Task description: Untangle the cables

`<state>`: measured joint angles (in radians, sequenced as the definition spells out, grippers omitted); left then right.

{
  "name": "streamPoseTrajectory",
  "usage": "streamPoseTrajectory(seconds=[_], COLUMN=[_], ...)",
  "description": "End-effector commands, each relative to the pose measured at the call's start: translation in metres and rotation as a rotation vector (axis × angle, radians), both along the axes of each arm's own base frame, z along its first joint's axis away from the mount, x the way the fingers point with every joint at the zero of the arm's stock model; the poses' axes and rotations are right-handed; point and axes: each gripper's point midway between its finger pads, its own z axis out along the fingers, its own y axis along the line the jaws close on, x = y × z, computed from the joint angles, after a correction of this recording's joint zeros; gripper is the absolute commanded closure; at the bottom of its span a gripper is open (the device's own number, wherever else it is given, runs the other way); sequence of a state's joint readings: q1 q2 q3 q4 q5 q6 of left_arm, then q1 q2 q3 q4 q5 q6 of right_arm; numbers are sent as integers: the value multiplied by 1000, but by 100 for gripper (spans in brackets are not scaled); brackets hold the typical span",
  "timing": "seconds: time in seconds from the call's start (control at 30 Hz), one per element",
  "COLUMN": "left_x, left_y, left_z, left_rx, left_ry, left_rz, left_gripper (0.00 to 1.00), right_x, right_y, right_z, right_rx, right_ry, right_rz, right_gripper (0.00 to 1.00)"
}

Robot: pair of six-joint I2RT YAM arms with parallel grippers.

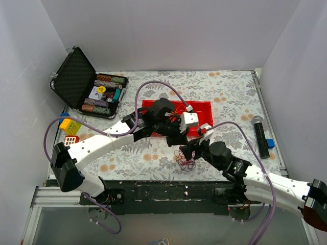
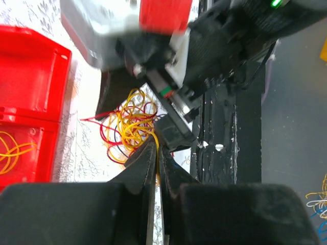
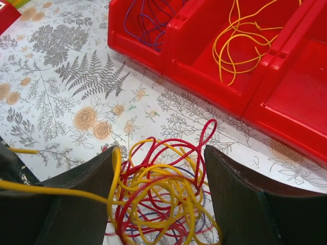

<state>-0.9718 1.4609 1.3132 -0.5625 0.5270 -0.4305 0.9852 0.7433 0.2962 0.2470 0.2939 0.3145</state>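
Observation:
The cables (image 3: 163,199) are a wiry bunch of yellow, red and purple strands lying on the flowered cloth near the front edge, also seen in the top view (image 1: 185,160) and the left wrist view (image 2: 130,127). My right gripper (image 3: 161,176) is open, one finger on each side of the bunch (image 1: 189,151). My left gripper (image 2: 156,148) (image 1: 180,141) is shut on a yellow strand at the edge of the bunch, right next to the right gripper. That strand runs taut across my right gripper's left finger (image 3: 76,204).
A red compartment tray (image 1: 204,108) sits just behind; it holds a purple cable (image 3: 148,20) and a yellow cable (image 3: 240,41) in separate bins. An open black case of chips (image 1: 89,89) stands back left, toy blocks (image 1: 70,125) at left, a black cylinder (image 1: 261,135) at right.

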Motion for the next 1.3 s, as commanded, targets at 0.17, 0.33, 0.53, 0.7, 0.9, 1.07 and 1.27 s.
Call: streamPoseTrajectory(seconds=[0.17, 0.33, 0.53, 0.7, 0.9, 1.07, 1.27], left_x=[-15, 10, 19, 22, 12, 3, 1], left_y=[9, 17, 36, 72, 112, 162, 156], left_z=[143, 231, 327, 430, 514, 565, 561], left_rx=[-297, -522, -768, -1026, -1224, -1409, -1380], left_ry=[-242, -494, -697, -881, -1095, -1270, -1284], left_rz=[-76, 71, 193, 353, 464, 643, 606], left_gripper=[100, 100, 100, 100, 96, 100, 100], right_x=[-13, -30, -44, -53, -67, -71, -61], right_y=[-2, -17, -23, -23, -34, -34, -22], right_z=[-58, -97, -119, -129, -151, -154, -133], right_rx=[3, -15, -28, -44, -92, -107, -103], right_ry=[144, 234, 304, 342, 381, 393, 356], right_rz=[-21, -37, -31, -25, -19, -15, -18], right_gripper=[29, 28, 27, 27, 26, 26, 26])
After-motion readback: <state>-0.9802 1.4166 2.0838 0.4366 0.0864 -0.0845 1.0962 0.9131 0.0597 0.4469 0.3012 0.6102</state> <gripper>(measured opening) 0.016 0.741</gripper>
